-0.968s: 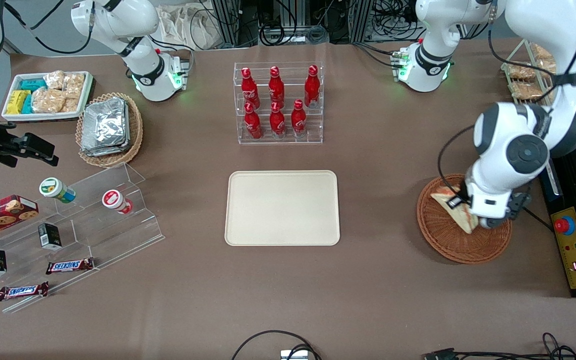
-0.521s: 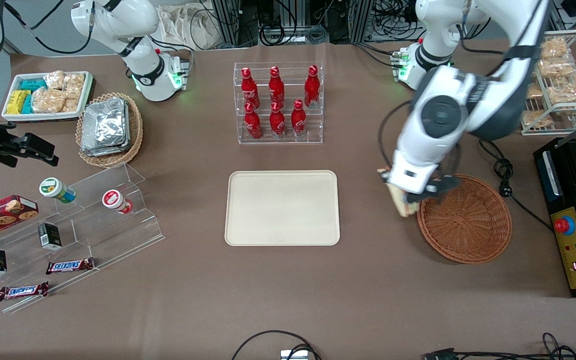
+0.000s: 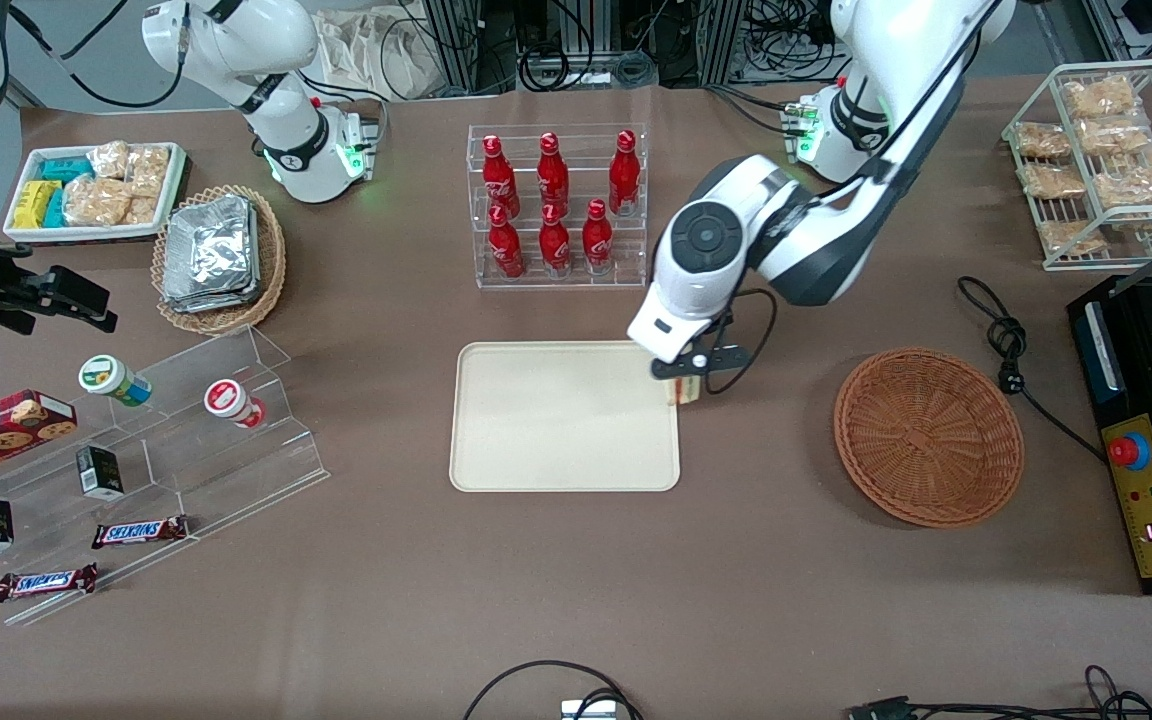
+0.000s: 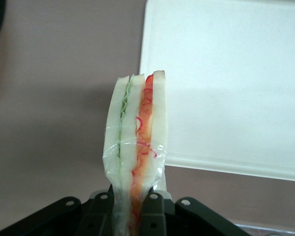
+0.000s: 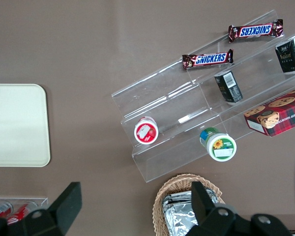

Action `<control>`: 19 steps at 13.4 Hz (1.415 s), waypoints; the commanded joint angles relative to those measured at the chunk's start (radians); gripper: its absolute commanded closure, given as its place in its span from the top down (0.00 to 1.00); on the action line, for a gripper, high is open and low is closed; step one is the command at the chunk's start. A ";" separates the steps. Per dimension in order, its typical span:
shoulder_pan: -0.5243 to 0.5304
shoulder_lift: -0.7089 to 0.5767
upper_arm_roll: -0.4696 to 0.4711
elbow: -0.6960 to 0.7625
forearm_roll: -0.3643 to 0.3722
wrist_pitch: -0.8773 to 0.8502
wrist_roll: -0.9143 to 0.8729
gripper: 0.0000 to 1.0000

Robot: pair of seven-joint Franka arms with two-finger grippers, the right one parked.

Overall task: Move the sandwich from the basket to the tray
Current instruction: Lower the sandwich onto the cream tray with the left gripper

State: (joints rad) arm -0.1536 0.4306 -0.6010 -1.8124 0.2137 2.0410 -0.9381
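At the tray's (image 3: pixel 564 416) edge, the end effector (image 3: pixel 681 375) has carried the sandwich (image 4: pixel 135 147).

Glossy white arm shells with dark grey joint sections and a round dark grey cap on the wrist joint. Black cable looped beside the black gripper (image 3: pixel 684 372), fingers black with visible screw heads. Green indicator light at the white base.

A brown table (image 3: pixel 556 600) bears the cream tray (image 3: pixel 556 420) at its middle, the reddish wicker basket (image 3: pixel 928 436) toward the working arm's end, a clear rack of red bottles (image 3: pixel 556 205), and stepped acrylic shelves (image 3: pixel 186 450) (snacks, seemingly) toward the parked arm's end. The gripper (image 3: pixel 681 368) hangs above the tray's edge.
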 commanded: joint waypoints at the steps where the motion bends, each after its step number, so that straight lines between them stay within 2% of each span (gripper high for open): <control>1: -0.040 0.114 0.000 0.031 0.157 0.068 -0.137 0.00; 3: -0.049 0.171 -0.002 0.039 0.266 0.111 -0.217 0.00; 4: -0.049 0.189 -0.002 0.054 0.289 0.111 -0.229 0.00; 10: -0.060 0.224 -0.002 0.096 0.299 0.113 -0.222 0.01; 14: -0.098 0.266 0.006 0.154 0.305 0.111 -0.215 0.13; 16: -0.098 0.267 0.006 0.154 0.305 0.111 -0.214 0.30; 17: -0.098 0.272 0.007 0.154 0.309 0.111 -0.212 0.34; 18: -0.098 0.280 0.006 0.154 0.347 0.111 -0.222 0.69; 19: -0.098 0.287 0.006 0.154 0.386 0.111 -0.229 1.00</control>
State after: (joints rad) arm -0.2408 0.6893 -0.5962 -1.6905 0.5364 2.1650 -1.1460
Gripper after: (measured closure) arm 0.621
